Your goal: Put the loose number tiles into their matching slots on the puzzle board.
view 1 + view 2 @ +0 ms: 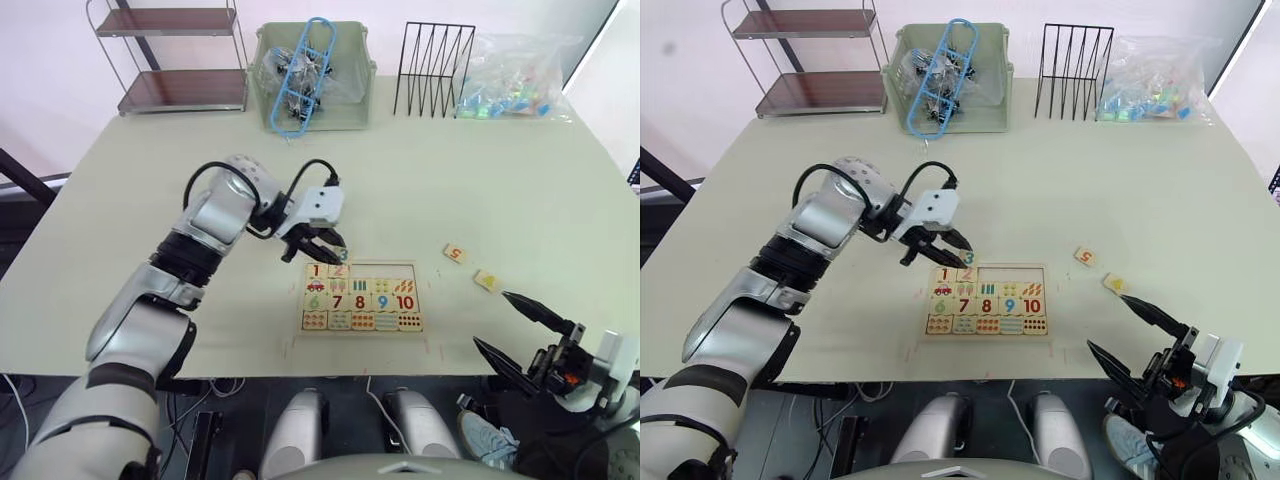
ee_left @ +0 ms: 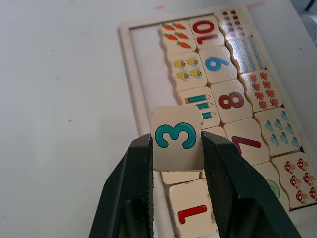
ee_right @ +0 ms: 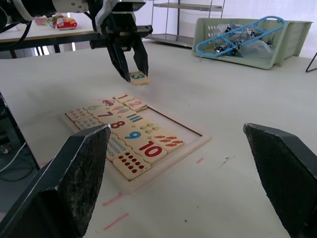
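Note:
The wooden puzzle board [image 1: 416, 268] lies near the table's front edge. Tiles 1 [image 1: 316, 270] and 2 [image 1: 339, 270] sit in its far row of slots, and the slots to their right [image 1: 385, 272] are empty. My left gripper [image 2: 176, 148] is shut on the tile 3 [image 2: 176, 135], held just above the board's far edge by tile 2. Two loose number tiles lie on the table right of the board: tile 5 [image 1: 455, 253] and tile 4 [image 1: 488, 281]. My right gripper [image 1: 491, 320] stands open and empty near the front right edge, close to tile 4.
Along the table's back stand a metal shelf [image 1: 180, 60], a green basket [image 1: 355, 90] of blue items, a black wire rack [image 1: 433, 70] and a plastic bag of coloured pieces [image 1: 515, 80]. Bare tabletop surrounds the board.

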Action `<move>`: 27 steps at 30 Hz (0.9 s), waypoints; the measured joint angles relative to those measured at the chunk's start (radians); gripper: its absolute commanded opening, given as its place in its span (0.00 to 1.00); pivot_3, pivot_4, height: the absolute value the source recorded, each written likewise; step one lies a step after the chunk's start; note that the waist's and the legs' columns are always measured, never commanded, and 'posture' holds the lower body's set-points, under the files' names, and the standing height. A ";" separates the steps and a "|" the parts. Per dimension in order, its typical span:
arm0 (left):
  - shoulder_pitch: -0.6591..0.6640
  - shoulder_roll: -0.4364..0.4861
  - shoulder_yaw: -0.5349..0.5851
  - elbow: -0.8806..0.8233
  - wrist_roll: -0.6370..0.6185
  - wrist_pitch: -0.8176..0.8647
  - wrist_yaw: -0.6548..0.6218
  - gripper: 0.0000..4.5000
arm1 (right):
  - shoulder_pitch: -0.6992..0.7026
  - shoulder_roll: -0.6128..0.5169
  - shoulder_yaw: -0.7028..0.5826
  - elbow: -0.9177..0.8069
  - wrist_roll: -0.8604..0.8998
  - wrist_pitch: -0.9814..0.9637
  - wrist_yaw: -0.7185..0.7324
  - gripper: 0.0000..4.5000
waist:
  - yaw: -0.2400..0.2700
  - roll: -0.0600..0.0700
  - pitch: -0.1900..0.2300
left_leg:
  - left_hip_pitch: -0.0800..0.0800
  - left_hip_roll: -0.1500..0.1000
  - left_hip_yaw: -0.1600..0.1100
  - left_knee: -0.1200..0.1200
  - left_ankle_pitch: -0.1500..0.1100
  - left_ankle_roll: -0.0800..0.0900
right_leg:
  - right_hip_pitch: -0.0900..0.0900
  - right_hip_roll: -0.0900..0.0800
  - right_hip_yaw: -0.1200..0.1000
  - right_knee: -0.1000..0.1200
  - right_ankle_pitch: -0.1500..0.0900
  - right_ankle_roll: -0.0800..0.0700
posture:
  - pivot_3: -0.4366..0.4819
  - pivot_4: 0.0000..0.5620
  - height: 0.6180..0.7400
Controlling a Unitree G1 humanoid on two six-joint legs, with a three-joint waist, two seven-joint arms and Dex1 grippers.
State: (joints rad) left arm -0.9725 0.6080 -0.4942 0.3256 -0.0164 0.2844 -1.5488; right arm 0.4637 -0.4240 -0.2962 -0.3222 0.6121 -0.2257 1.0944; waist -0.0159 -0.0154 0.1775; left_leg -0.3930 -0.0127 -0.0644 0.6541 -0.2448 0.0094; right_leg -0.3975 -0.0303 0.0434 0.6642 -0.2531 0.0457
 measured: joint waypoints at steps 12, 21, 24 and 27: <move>-0.069 -0.146 -0.068 0.058 0.138 0.115 0.101 0.21 | 0.023 -0.006 0.005 -0.036 -0.006 0.002 -0.033 1.00 | 0.001 0.000 0.000 | -0.001 -0.001 -0.001 0.001 0.000 0.000 | 0.000 0.000 0.000 0.000 0.000 0.000 | 0.48 0.27 1.00; -0.070 -0.168 -0.115 -0.008 0.183 0.260 0.109 0.21 | 0.032 -0.016 0.005 -0.053 -0.004 0.003 -0.040 1.00 | 0.002 0.000 0.000 | -0.001 0.000 -0.001 0.001 0.000 0.000 | 0.000 0.000 0.000 0.000 0.000 0.000 | 0.48 0.27 1.00; -0.064 -0.163 -0.136 -0.049 0.191 0.293 0.105 0.21 | 0.032 -0.017 0.005 -0.054 -0.004 0.003 -0.045 1.00 | 0.002 0.000 0.000 | -0.001 0.000 -0.001 0.001 0.000 0.000 | 0.000 -0.001 0.000 0.000 0.000 0.000 | 0.48 0.27 1.00; -0.054 -0.156 -0.148 -0.092 0.192 0.344 0.104 0.21 | 0.032 -0.017 0.006 -0.054 -0.004 0.003 -0.048 1.00 | 0.002 0.000 0.000 | -0.001 0.000 -0.001 0.001 0.000 0.000 | 0.000 0.000 0.000 0.000 0.000 0.000 | 0.48 0.27 1.00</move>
State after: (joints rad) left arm -1.0264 0.4518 -0.6424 0.2332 0.1752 0.6286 -1.4451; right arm 0.4957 -0.4408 -0.2906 -0.3763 0.6083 -0.2224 1.0465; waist -0.0144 -0.0154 0.1775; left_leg -0.3938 -0.0128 -0.0651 0.6548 -0.2448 0.0094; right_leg -0.3975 -0.0308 0.0431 0.6644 -0.2531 0.0460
